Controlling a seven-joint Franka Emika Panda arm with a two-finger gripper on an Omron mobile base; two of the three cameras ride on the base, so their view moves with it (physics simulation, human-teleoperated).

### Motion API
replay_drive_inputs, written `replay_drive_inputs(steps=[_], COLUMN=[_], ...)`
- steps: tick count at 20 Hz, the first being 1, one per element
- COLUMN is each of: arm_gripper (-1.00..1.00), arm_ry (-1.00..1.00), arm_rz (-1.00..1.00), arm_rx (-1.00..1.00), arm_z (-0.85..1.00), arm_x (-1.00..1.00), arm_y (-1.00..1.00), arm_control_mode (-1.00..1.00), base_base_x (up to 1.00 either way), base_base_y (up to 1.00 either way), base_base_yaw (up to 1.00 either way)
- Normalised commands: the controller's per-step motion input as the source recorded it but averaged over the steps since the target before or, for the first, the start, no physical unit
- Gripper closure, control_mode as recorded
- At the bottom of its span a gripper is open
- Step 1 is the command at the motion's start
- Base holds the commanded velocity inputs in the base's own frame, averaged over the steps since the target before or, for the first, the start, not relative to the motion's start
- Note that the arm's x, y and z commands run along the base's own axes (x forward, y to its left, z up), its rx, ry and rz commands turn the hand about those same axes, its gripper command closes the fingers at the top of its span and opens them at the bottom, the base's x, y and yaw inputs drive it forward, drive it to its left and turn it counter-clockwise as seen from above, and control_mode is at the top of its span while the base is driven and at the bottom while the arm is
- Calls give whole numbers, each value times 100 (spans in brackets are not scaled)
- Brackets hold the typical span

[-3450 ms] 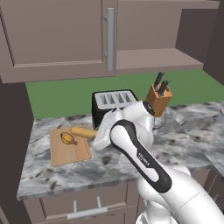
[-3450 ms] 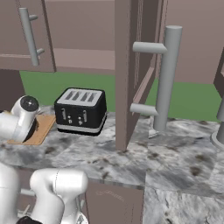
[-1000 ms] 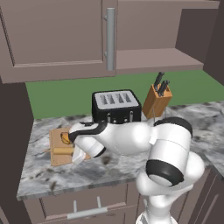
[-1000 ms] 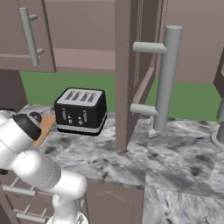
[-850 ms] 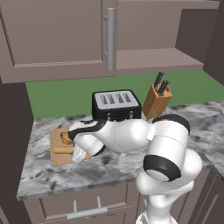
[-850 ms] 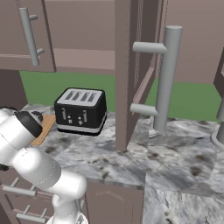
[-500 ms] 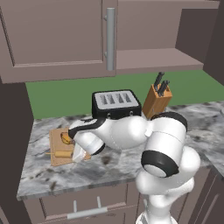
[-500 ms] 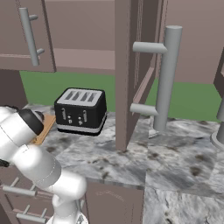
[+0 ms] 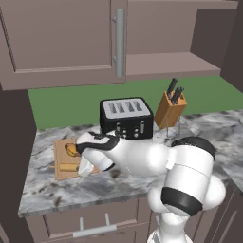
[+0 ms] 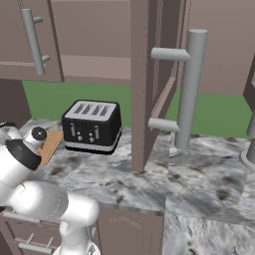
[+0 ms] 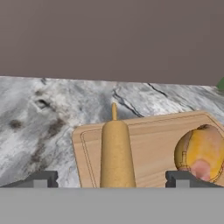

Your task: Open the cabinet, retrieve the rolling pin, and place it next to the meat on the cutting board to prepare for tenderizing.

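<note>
The rolling pin (image 11: 116, 153) lies flat on the cutting board (image 11: 148, 135), beside the golden-brown meat (image 11: 202, 153). My gripper (image 11: 113, 180) is open, its two fingertips (image 11: 41, 179) standing wide on either side of the pin and apart from it. From the left base camera, the pin (image 9: 67, 167) rests on the board (image 9: 60, 156) in front of the meat (image 9: 72, 149), with my gripper (image 9: 81, 169) low at its right end. The cabinet door (image 10: 149, 84) stands open with its grey bar handle (image 10: 189, 89) facing out.
A black toaster (image 9: 126, 117) stands behind the arm, and a wooden knife block (image 9: 170, 109) sits to its right. A closed wall cabinet door (image 9: 61, 38) hangs above the board. A dark wall (image 9: 14, 156) bounds the counter on the left. A drawer handle (image 9: 92, 231) shows below.
The jaws have spread from shut to wide open, letting go of the rolling pin, which now lies on the board. The hand has sunk slightly toward the board.
</note>
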Motion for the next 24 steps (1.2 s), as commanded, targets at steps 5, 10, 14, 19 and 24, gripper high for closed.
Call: replay_drive_inputs(steps=[5, 10, 14, 19, 24], arm_gripper=[-100, -100, -100, -100, -100], arm_ry=[0, 0, 0, 0, -3], arm_rz=[0, 0, 0, -2, -5], arm_rx=[2, 0, 0, 0, 1], arm_z=[59, 60, 57, 53, 44], arm_x=[-19, -28, -40, -58, -85], arm_y=[-2, -3, 0, 0, 1], arm_control_mode=[-100, -100, -100, -100, -100], base_base_x=[0, 0, 0, 0, 0], base_base_y=[0, 0, 0, 0, 0], base_base_yaw=[0, 0, 0, 0, 0])
